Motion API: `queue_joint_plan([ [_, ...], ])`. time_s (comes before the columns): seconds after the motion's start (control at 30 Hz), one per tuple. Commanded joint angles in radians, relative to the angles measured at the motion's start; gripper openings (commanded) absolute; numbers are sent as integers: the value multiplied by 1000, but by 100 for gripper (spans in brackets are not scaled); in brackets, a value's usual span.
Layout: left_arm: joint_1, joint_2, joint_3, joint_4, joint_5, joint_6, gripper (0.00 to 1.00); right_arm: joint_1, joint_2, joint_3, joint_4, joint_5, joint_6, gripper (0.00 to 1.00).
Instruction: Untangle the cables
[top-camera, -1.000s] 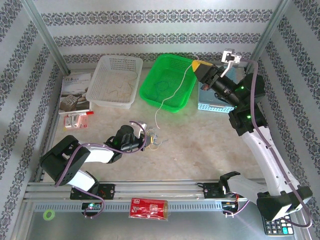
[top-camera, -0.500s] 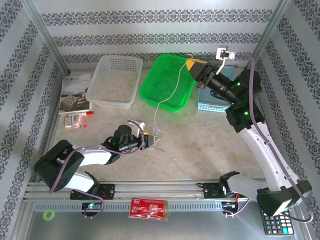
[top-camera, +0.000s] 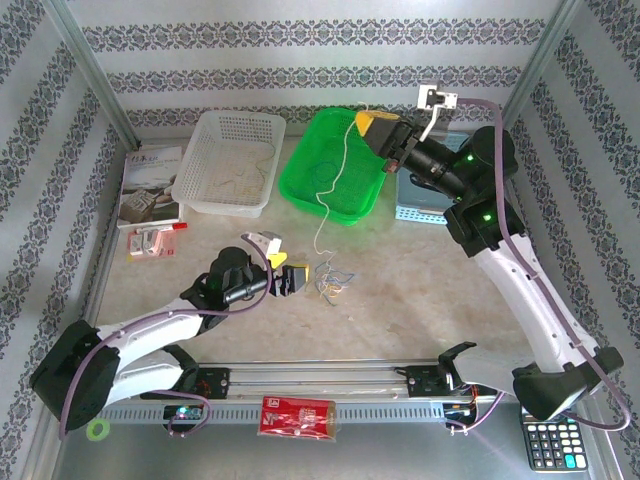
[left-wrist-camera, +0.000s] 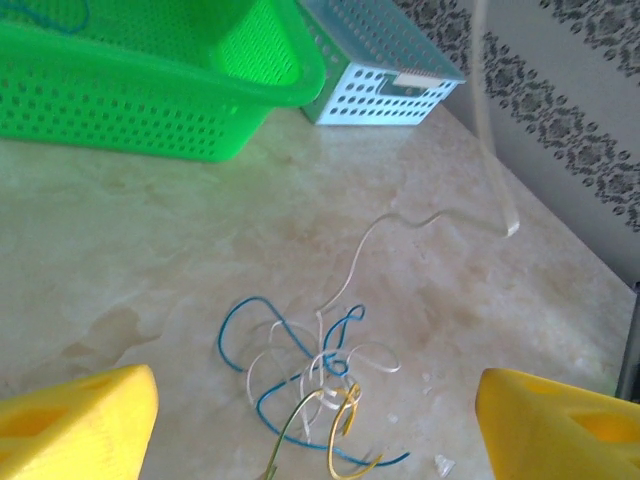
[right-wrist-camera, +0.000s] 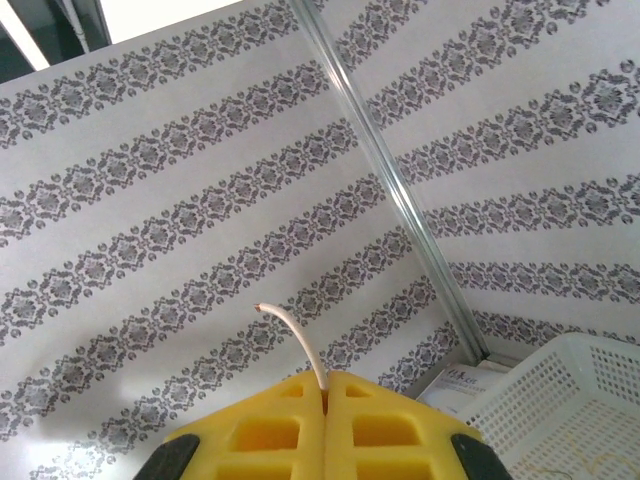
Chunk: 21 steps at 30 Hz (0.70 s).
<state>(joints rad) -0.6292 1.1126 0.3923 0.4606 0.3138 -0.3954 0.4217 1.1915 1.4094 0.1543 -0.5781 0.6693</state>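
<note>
Left gripper (top-camera: 288, 272), its jaws wide apart and holding nothing, beside the tangle of blue, yellow, green and whitish cables (top-camera: 328, 280) lying on the table (top-camera: 420, 290) near the green basket (top-camera: 300, 178); right gripper (top-camera: 368, 125), raised above that basket, clamped on one whitish cable (right-wrist-camera: 303, 350) hanging toward the tangle.

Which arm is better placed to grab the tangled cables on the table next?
Left. The left tool is open beside the cables; the right tool is shut on the whitish cable, high above the green basket.
</note>
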Motion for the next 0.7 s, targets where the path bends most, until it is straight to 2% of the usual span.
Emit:
queue_joint_plan([
  [0.0,-12,-15,64,-38,47,38,84,19,17,58,-6,-17,-34,0],
  [0.17,-15,19,120,6,97,25,87,40,44,114,-32,-16,-53,0],
  [0.5,-18,192,211,141,102,8,89,99,108,243,-71,-11,-79,0],
  [0.57,-18,238,217,176,100,-1,87,107,126,291,-81,-11,-84,0],
  [0.67,-18,306,216,235,106,-19,79,116,155,378,-94,-13,-84,0],
])
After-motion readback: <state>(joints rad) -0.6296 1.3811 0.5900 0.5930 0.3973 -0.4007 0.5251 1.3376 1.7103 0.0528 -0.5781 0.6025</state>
